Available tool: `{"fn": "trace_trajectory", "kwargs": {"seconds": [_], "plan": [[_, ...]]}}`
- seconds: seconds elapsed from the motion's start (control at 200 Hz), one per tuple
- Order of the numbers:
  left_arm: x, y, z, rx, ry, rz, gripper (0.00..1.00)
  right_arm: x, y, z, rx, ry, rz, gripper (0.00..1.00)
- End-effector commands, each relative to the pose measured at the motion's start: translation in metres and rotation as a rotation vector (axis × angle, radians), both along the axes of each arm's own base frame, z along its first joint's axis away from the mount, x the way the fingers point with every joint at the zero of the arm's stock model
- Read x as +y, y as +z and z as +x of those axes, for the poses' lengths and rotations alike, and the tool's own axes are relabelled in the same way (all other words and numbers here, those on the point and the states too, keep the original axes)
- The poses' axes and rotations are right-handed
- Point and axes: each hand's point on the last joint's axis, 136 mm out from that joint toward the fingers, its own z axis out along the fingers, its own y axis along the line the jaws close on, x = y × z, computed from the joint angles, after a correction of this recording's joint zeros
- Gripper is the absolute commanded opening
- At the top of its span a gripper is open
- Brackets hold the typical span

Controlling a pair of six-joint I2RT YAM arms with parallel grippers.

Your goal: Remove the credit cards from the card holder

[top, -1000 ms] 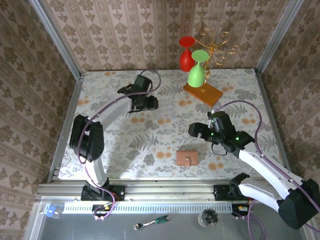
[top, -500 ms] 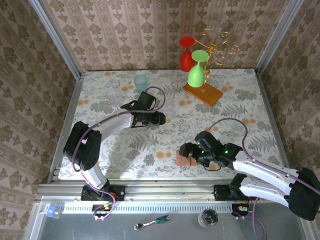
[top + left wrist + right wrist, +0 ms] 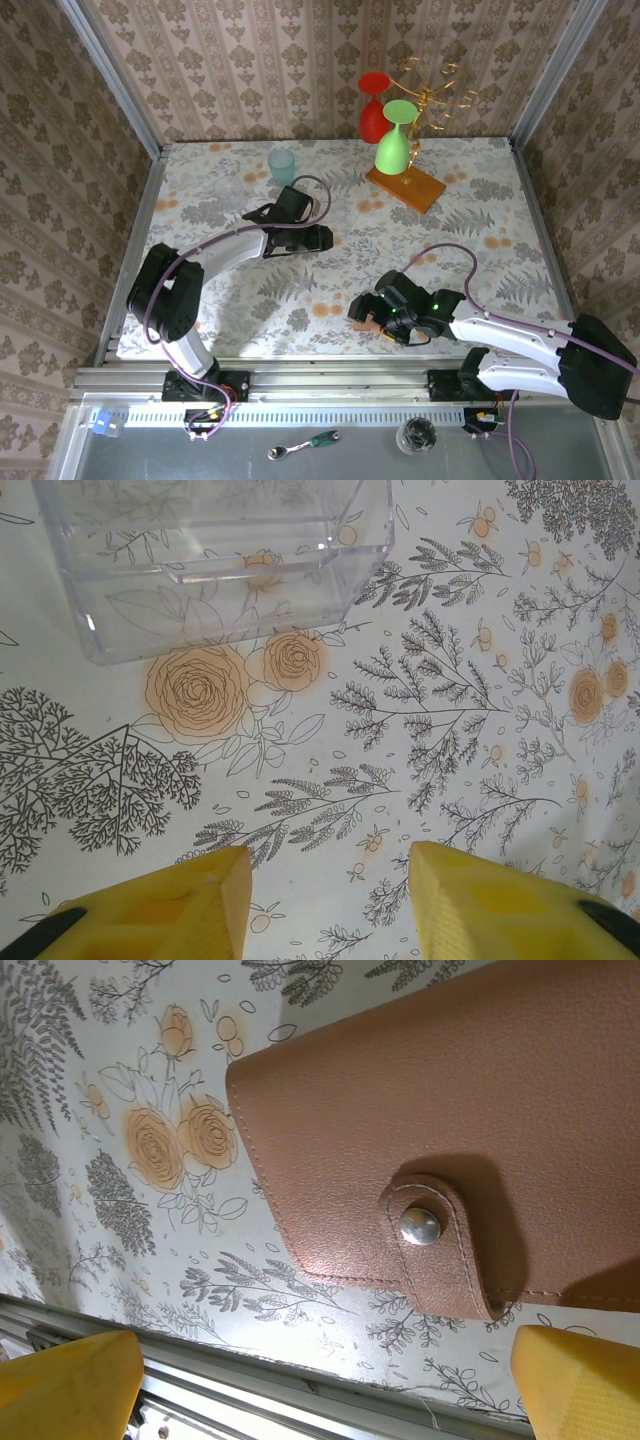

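The flowered table (image 3: 250,290) has a wooden rack (image 3: 405,187) at its far right, with a green glass (image 3: 393,150) by it. A clear box (image 3: 220,570) sits just beyond the left gripper (image 3: 330,900), whose fingers stand apart over bare table. The holder (image 3: 450,1130) lies flat and snapped shut by the near edge, right of middle. The right gripper (image 3: 320,1390) hangs over it with its fingers wide apart, clamping nothing.

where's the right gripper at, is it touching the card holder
Apart. In the right wrist view the right gripper is open, its fingers clear of the card holder, with tablecloth showing between them.
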Motion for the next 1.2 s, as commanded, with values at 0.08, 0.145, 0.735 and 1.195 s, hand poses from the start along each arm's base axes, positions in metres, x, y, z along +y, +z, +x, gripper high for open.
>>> {"fn": "trace_trajectory", "kwargs": {"seconds": [0.08, 0.145, 0.735, 1.195], "plan": [[-0.011, 0.009, 0.009, -0.027, -0.015, -0.007, 0.47, -0.013, -0.018, -0.005, 0.036, -0.050, -0.053, 0.97], [-0.012, 0.010, 0.011, -0.030, -0.020, -0.006, 0.47, -0.016, -0.019, -0.002, 0.032, -0.065, -0.062, 0.98], [-0.004, 0.024, 0.016, -0.030, -0.034, 0.025, 0.49, -0.021, -0.006, 0.058, 0.015, -0.052, -0.078, 0.97], [0.022, 0.023, -0.001, -0.033, 0.002, 0.041, 0.52, -0.008, -0.005, 0.069, 0.012, 0.086, -0.258, 0.98]]}}
